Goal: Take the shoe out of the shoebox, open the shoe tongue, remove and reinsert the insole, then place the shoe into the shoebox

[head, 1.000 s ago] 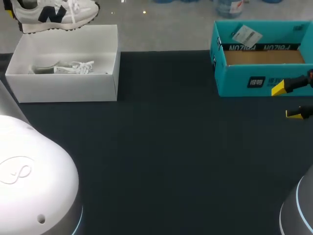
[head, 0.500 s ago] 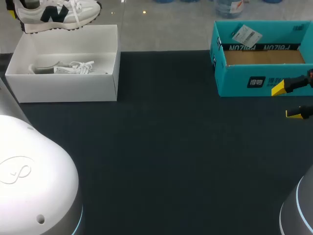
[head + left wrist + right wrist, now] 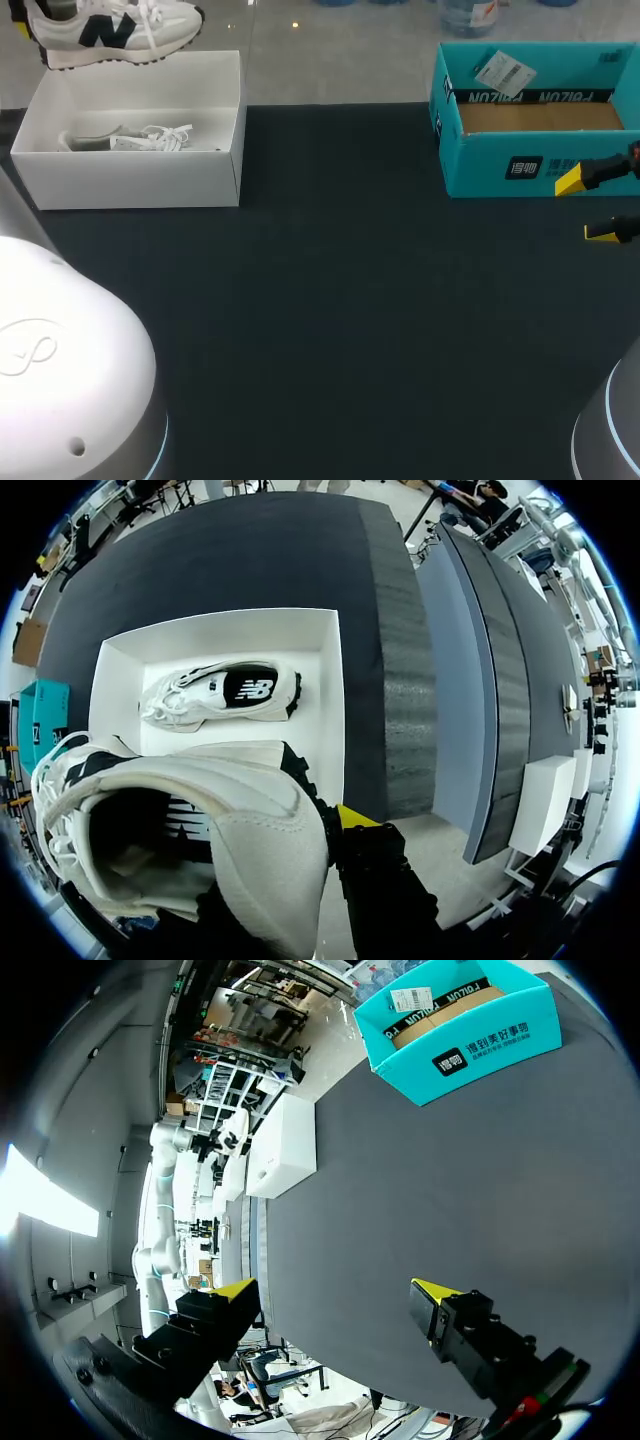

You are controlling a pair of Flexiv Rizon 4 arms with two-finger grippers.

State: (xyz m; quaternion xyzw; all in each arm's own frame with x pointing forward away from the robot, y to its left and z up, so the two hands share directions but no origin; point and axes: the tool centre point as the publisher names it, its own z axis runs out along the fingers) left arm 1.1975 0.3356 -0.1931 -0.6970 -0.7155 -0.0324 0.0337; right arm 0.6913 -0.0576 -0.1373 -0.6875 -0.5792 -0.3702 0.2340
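Left wrist view: the shoe [image 3: 190, 850] is clamped by its heel in the left gripper [image 3: 322, 825], above the shoebox [image 3: 325, 670] at the worktop's far-left corner; the right gripper [image 3: 588, 207] is spread, empty. Pinched so narrowly, the shoe could be dropped.

The shoe [image 3: 115, 28] is white, with a black side logo and dark dots along the sole. The second shoe [image 3: 222, 692] is white too, its black patch carrying a white logo. The shoebox [image 3: 130, 170] is plain white. The teal box [image 3: 520, 165] has a black band, white print and a brown inside. The counter [image 3: 340, 320] is matte black. The right end effector [image 3: 588, 207] is black with yellow tips.
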